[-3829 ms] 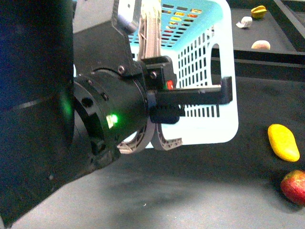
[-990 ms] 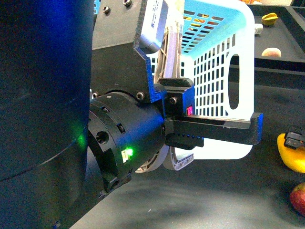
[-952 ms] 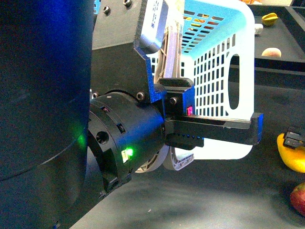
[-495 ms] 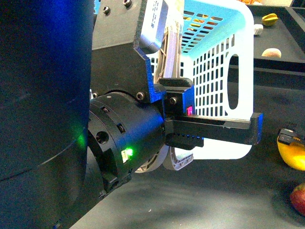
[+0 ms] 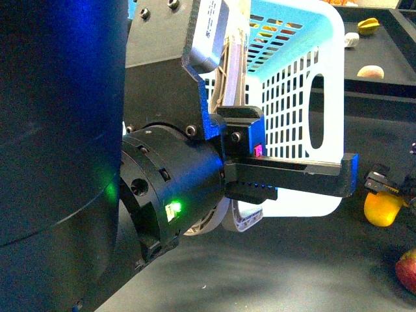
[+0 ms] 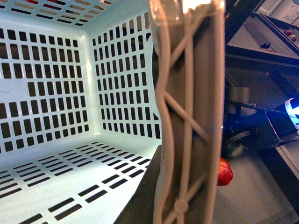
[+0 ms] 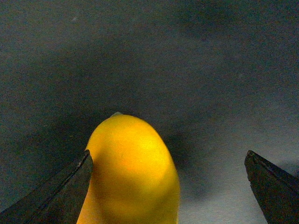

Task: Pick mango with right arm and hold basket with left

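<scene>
The left claw (image 5: 292, 175) has the basket (image 5: 292, 84) by its grey-brown handle (image 6: 187, 116). It's pressed together on it, as far as I can judge, because the handle runs straight through the grip and right across the left wrist camera. The basket hangs roughly upright, mouth turned up and slotted floor facing down. That looks deliberate to me: an open target for the fruit. No fruit shows in the part of the inside that camera catches.

Now the right side. The mango (image 7: 128, 172) is low on the dark counter (image 5: 279, 273), to the right of the basket and near it. The red apple (image 5: 407, 270) lies close by, a bit nearer the robot. Whether the mango lies flat I can't tell.

The right claw (image 7: 168, 161) is down over it and spread wide. One finger (image 7: 60, 196) touches the mango's flank, while the other stands well apart across bare counter. So the fruit's off-centre, hugging one side.

No squeeze yet, I'd say, so the grasp is the step in hand. When the claw closes, that far finger has a long way to travel. A smooth, rounded skin like this could roll or squirt out ahead of it.
</scene>
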`<state>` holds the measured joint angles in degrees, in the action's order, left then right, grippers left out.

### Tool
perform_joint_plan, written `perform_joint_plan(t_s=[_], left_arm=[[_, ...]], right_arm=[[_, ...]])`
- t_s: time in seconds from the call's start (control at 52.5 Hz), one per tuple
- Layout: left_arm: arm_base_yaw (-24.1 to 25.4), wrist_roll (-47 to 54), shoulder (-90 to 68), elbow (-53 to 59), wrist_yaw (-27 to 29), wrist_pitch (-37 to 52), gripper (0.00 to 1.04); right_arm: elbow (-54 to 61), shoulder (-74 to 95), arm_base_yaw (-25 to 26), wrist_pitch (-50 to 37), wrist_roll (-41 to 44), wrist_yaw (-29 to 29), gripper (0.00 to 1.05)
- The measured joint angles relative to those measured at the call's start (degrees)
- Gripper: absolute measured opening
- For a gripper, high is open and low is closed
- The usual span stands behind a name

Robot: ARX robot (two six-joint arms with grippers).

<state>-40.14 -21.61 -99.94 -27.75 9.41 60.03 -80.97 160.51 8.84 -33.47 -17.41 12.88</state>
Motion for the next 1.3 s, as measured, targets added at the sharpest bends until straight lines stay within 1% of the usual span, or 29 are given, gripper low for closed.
perform_joint_plan(t_s=[0.095,0.324,0.533,1.048,1.295], left_arm=[[0.0,0.0,0.0,0.0,-0.02,0.0,0.06],[0.0,0.0,0.0,0.0,-0.2,0.0,0.06],[0.0,0.0,0.0,0.0,-0.02,0.0,0.06],[0.0,0.0,0.0,0.0,-0.13,0.0,0.06],[0.0,0.0,0.0,0.0,-0.13,0.0,0.06]], right_arm=[[1.2,0.0,-0.35,-2.1,-0.83,-3.13,0.96],[2.51,0.0,-1.31,-3.52,-0.52,-6.75,0.96],[2.23,0.04,-2.03,-0.5,0.61,-5.31,0.96],[-0.22,2.14,-1.38,2.16,0.31,-3.8,0.96],[-0.24,2.27,-1.16,2.21,0.44,-3.65,0.68]])
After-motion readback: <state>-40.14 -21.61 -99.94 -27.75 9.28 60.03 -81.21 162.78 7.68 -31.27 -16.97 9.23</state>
